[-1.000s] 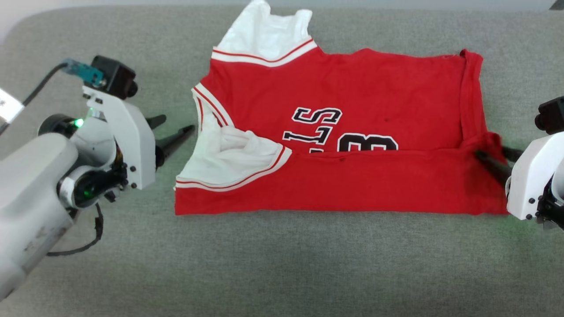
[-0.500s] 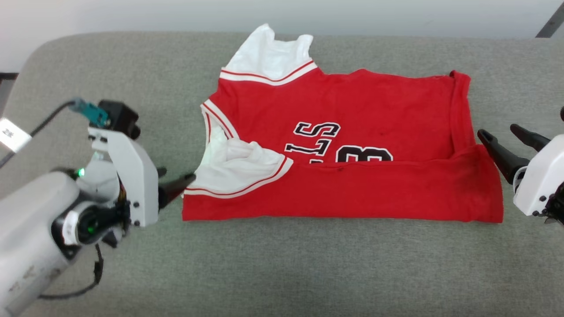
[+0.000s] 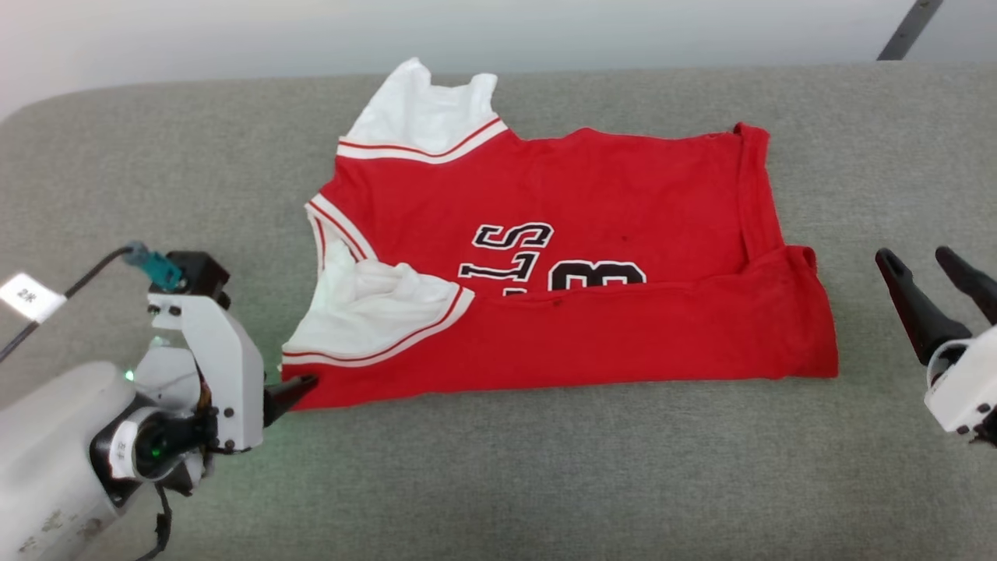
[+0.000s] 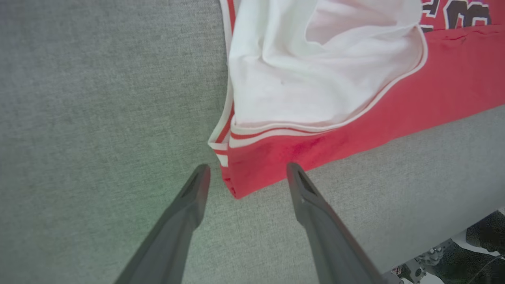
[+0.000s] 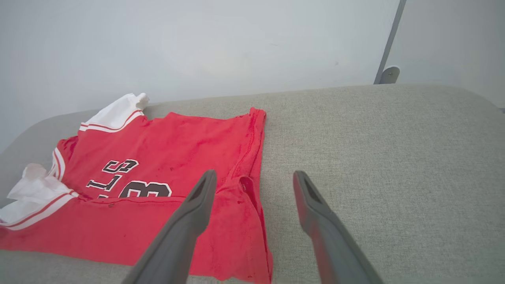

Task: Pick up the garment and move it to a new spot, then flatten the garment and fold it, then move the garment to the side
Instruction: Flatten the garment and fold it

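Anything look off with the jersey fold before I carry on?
Yes. On the red jersey-style T-shirt, the near white sleeve lies bunched and wrinkled instead of flat, and the far white sleeve pokes out past the top edge.

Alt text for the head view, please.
A red jersey T-shirt with white sleeves lies on a grey fabric surface, its near edge folded up over part of the black lettering. The left hand is at its near left corner; the right hand, open, is clear of its right edge.
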